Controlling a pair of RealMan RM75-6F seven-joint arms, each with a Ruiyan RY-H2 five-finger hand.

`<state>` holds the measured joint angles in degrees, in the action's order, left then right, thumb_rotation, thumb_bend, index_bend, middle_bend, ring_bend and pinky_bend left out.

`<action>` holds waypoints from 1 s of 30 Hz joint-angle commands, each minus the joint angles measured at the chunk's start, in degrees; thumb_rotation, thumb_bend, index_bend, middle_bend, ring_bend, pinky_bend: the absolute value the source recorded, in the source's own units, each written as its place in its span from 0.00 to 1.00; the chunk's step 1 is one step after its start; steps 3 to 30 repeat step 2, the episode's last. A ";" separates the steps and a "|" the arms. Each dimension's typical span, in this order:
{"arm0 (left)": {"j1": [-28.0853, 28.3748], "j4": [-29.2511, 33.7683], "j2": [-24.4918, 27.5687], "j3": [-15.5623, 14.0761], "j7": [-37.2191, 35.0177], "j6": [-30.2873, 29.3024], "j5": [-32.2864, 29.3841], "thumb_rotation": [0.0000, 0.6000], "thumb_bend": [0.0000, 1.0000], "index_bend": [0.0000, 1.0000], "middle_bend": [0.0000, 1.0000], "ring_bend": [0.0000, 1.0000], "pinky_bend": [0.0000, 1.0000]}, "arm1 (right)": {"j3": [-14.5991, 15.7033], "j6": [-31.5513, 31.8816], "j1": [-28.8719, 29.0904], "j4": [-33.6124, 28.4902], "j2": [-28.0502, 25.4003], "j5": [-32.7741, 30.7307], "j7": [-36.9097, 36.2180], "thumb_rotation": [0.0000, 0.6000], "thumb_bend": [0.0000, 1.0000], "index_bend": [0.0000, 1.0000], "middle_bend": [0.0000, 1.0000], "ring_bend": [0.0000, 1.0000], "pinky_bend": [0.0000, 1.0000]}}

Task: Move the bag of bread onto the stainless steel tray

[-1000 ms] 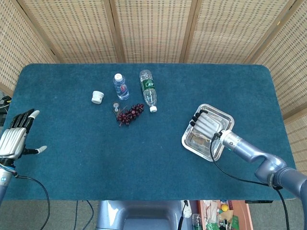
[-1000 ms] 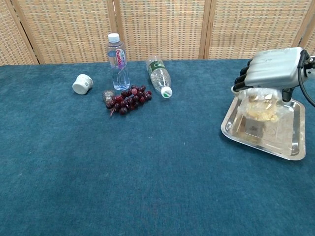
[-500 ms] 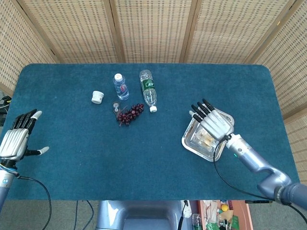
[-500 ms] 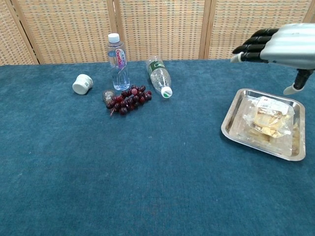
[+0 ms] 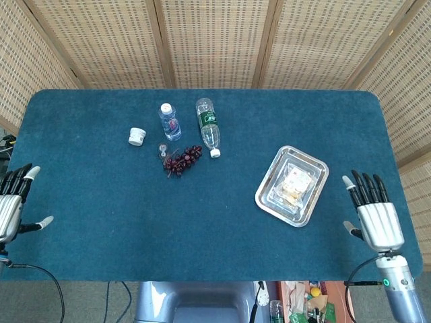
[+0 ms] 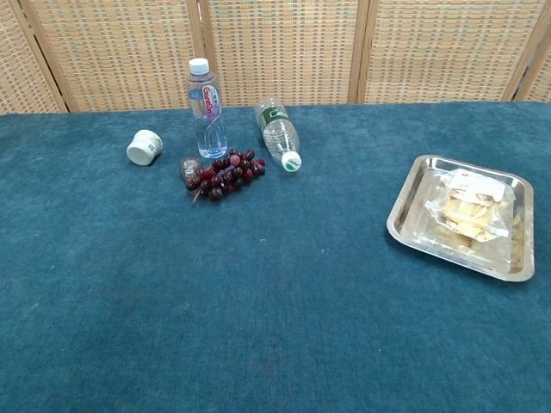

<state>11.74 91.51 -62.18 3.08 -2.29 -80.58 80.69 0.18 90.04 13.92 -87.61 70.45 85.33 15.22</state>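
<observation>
The clear bag of bread (image 5: 295, 185) (image 6: 471, 209) lies flat inside the stainless steel tray (image 5: 269, 202) (image 6: 406, 231) on the right side of the blue table. My right hand (image 5: 374, 212) hovers open at the table's right front edge, well clear of the tray, fingers spread and holding nothing. At the far left edge my left hand (image 5: 11, 207) is also open and empty. Neither hand shows in the chest view.
An upright water bottle (image 5: 169, 122) (image 6: 206, 107), a bottle lying on its side (image 5: 208, 126) (image 6: 279, 134), a bunch of dark grapes (image 5: 182, 159) (image 6: 222, 175), a small white jar (image 5: 137, 136) (image 6: 144, 146) and a tiny glass jar (image 6: 188, 167) sit at the back middle-left.
My right hand let go of the bag, lifted off the tray and drew back to the right front edge. The bag stays on the tray. My left hand slid slightly leftward.
</observation>
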 commanded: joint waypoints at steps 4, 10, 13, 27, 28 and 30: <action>-0.89 -0.23 0.04 -0.79 -0.40 -1.14 1.81 1.00 0.00 0.00 0.00 0.00 0.00 | 0.72 1.30 -2.12 0.22 0.76 0.64 -2.16 1.00 0.00 0.00 0.00 0.00 0.00; -0.89 -0.23 0.04 -0.79 -0.40 -1.14 1.81 1.00 0.00 0.00 0.00 0.00 0.00 | 0.72 1.30 -2.12 0.22 0.76 0.64 -2.16 1.00 0.00 0.00 0.00 0.00 0.00; -0.89 -0.23 0.04 -0.79 -0.40 -1.14 1.81 1.00 0.00 0.00 0.00 0.00 0.00 | 0.72 1.30 -2.12 0.22 0.76 0.64 -2.16 1.00 0.00 0.00 0.00 0.00 0.00; -0.89 -0.23 0.04 -0.79 -0.40 -1.14 1.81 1.00 0.00 0.00 0.00 0.00 0.00 | 0.72 1.30 -2.12 0.22 0.76 0.64 -2.16 1.00 0.00 0.00 0.00 0.00 0.00; -0.89 -0.23 0.04 -0.79 -0.40 -1.14 1.81 1.00 0.00 0.00 0.00 0.00 0.00 | 0.72 1.30 -2.12 0.22 0.76 0.64 -2.16 1.00 0.00 0.00 0.00 0.00 0.00; -0.89 -0.23 0.04 -0.79 -0.40 -1.14 1.81 1.00 0.00 0.00 0.00 0.00 0.00 | 0.72 1.30 -2.12 0.22 0.76 0.64 -2.16 1.00 0.00 0.00 0.00 0.00 0.00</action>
